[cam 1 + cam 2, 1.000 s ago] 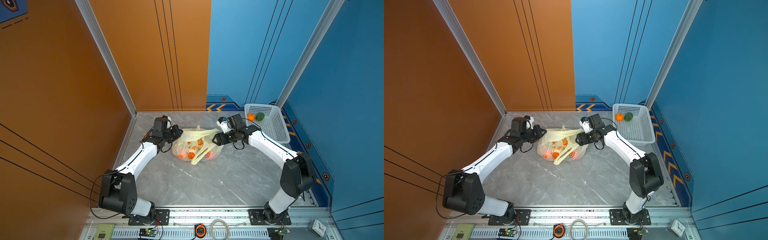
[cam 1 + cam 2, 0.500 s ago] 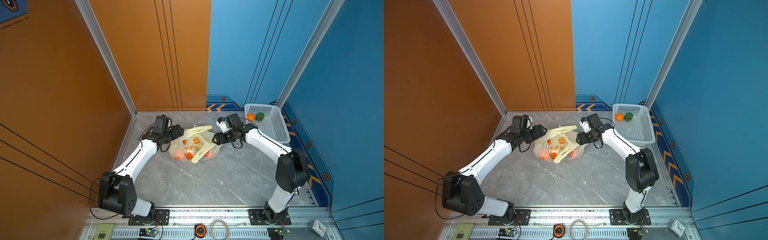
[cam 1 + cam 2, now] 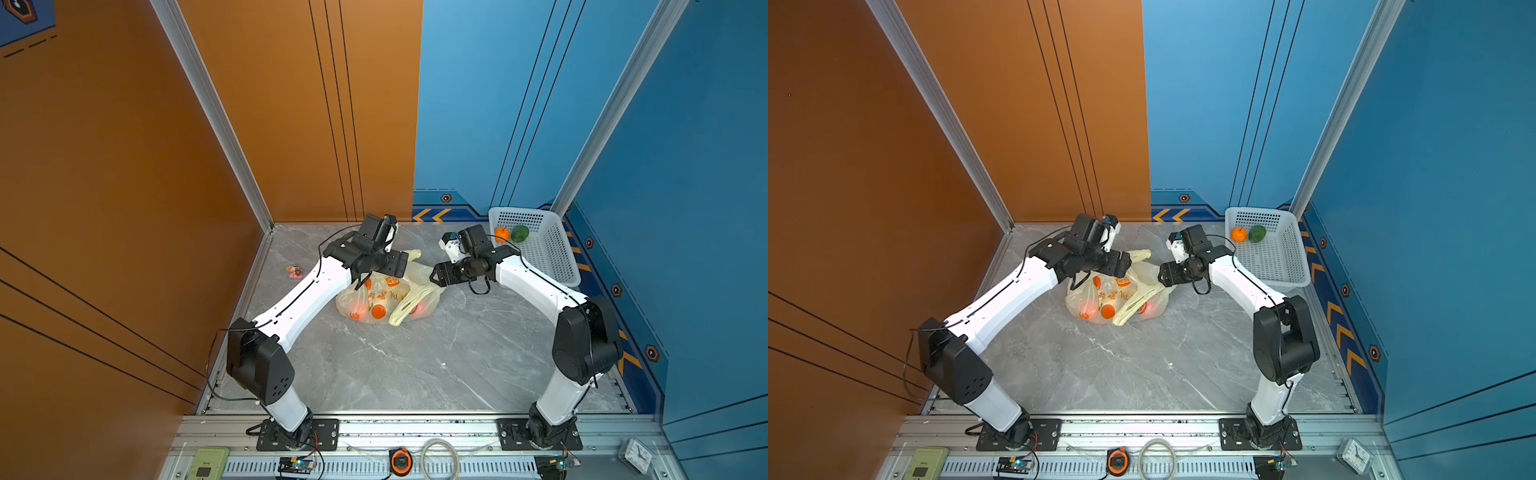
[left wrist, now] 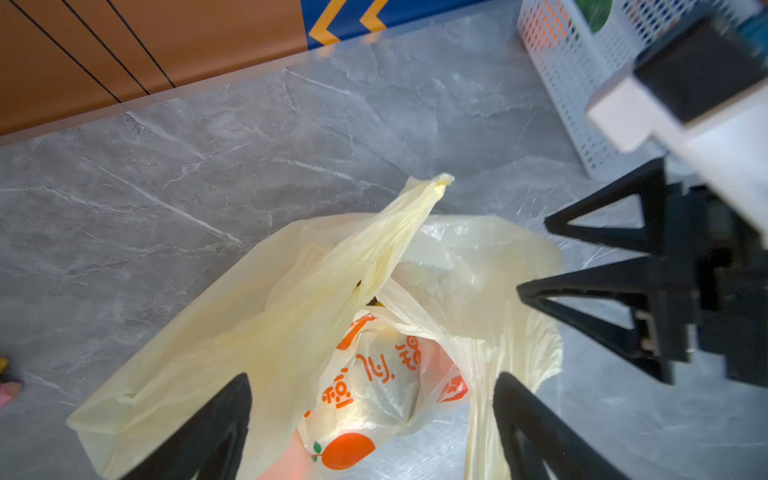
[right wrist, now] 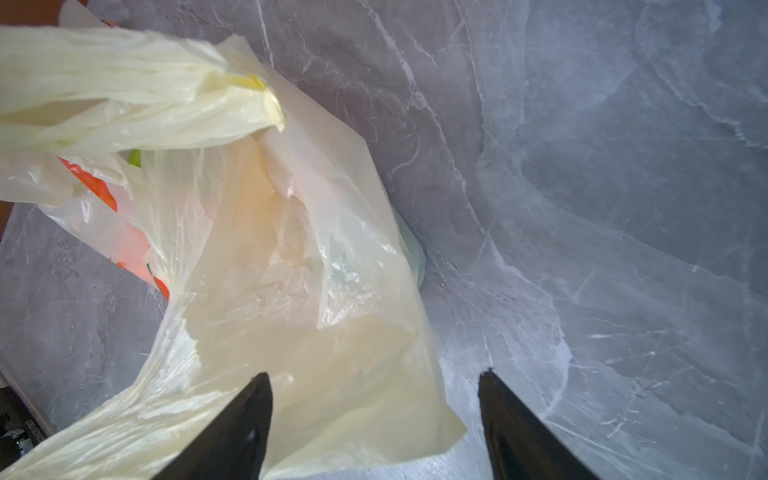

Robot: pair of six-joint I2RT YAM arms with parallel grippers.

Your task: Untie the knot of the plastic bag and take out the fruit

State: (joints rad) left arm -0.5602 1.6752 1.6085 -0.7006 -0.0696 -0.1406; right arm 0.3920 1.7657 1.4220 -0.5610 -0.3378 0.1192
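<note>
The plastic bag lies slumped on the grey floor in both top views. Fruit shows through it as red-orange glows. My left gripper hovers open over the bag's back left, holding nothing. A loose handle strip sticks up free. My right gripper stands open at the bag's back right edge, over slack plastic. The knot does not show in any view. An orange fruit and a green fruit lie in the basket.
A white perforated basket stands at the back right against the blue wall. A tiny pink toy figure lies near the orange wall on the left. Bare marble floor stretches in front of the bag.
My left gripper has opened, letting go of the handle strip, and moved right over the bag. The bag has sagged lower. The right gripper has barely moved.
</note>
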